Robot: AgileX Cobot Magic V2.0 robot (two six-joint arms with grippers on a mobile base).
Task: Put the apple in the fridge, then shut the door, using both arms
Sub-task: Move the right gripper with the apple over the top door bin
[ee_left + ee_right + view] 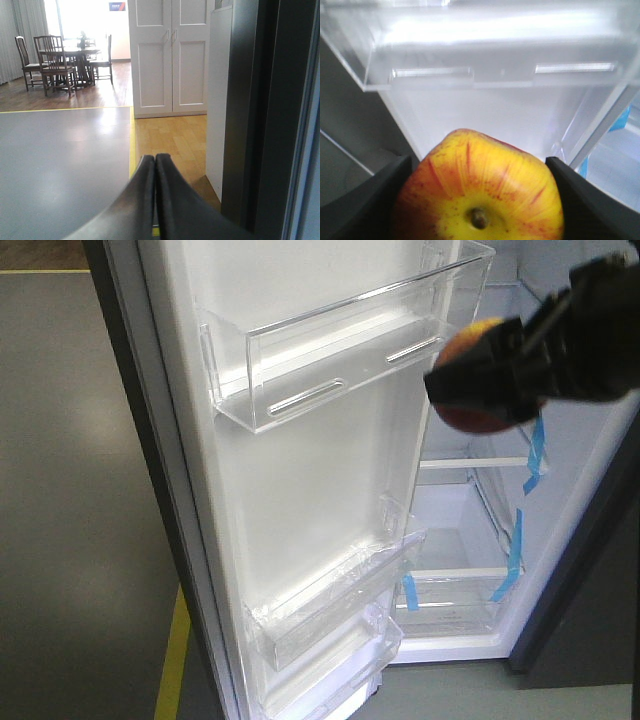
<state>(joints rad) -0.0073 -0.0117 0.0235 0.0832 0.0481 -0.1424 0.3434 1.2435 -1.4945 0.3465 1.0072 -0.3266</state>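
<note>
My right gripper is shut on the apple, a red and yellow streaked fruit with its stem facing the wrist camera. The black fingers press its two sides. In the front view the apple hangs at the upper right, in front of the open fridge with its white interior and glass shelves. The door stands wide open, its white inner side facing me. My left gripper is shut on nothing, low beside a dark grey panel that is probably the door's outer edge.
A clear upper bin juts from the door just left of the apple, and shows close above it as the bin in the right wrist view. Lower door bins sit below. Blue tape hangs inside the fridge. A yellow floor line runs left.
</note>
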